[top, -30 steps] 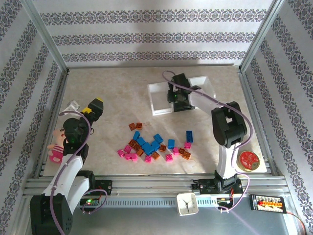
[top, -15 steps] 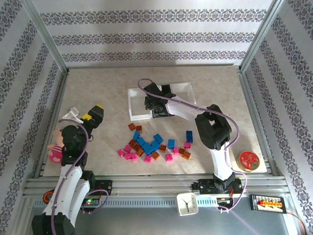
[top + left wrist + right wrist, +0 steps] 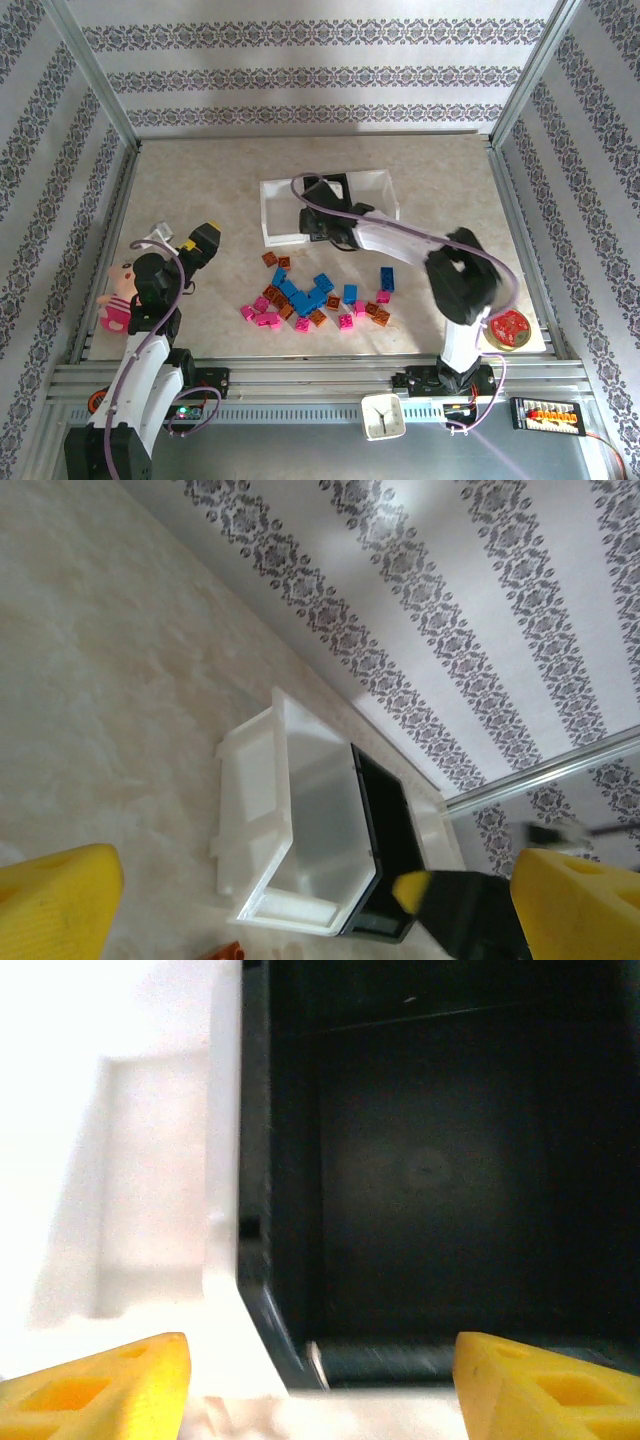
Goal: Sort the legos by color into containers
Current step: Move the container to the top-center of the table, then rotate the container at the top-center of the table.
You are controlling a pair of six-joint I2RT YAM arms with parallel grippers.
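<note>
The legos (image 3: 310,295) lie scattered in a loose pile of blue, pink and orange-brown bricks at the table's middle front. Behind them stand the containers (image 3: 280,222), a row of white, black (image 3: 333,183) and white bins. My right gripper (image 3: 316,222) hangs over the near edge of the black bin (image 3: 430,1160). It is open (image 3: 320,1390), its yellow fingers (image 3: 100,1390) wide apart with nothing between them. My left gripper (image 3: 180,238) hovers open at the left, apart from the pile. In the left wrist view the containers (image 3: 300,820) lie ahead of that gripper (image 3: 320,910).
A pink plush doll (image 3: 118,298) lies at the left edge beside the left arm. A red round disc (image 3: 508,327) sits at the front right. A small white clock (image 3: 382,415) stands on the front rail. Metal frame posts and patterned walls enclose the table.
The row of containers has slid left together with my right gripper, whose jaws have since opened. My left gripper has shifted a little toward the middle.
</note>
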